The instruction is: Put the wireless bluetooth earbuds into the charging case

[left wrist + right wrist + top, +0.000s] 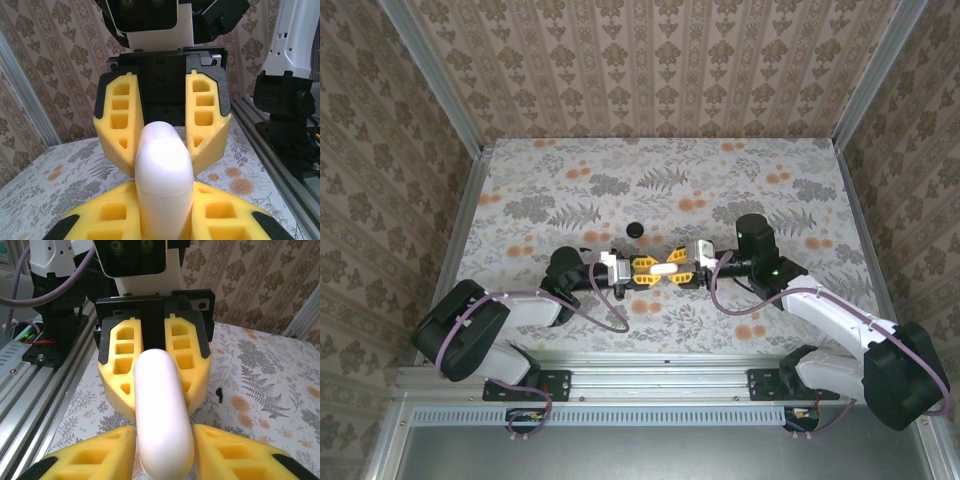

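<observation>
Top external, charging case [667,268] lying left-right

The case [664,268] sits between the left gripper [644,268], on its left, and the right gripper [682,267], on its right. A disc [637,229] lies on the table [570,170], far of the case.

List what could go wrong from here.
1. The glossy white case hangs above the table between the left gripper and right gripper; an uneven pull could make it slip and drop.
2. A small black piece lies on the table nearby; a dropped case could knock it away.
</observation>
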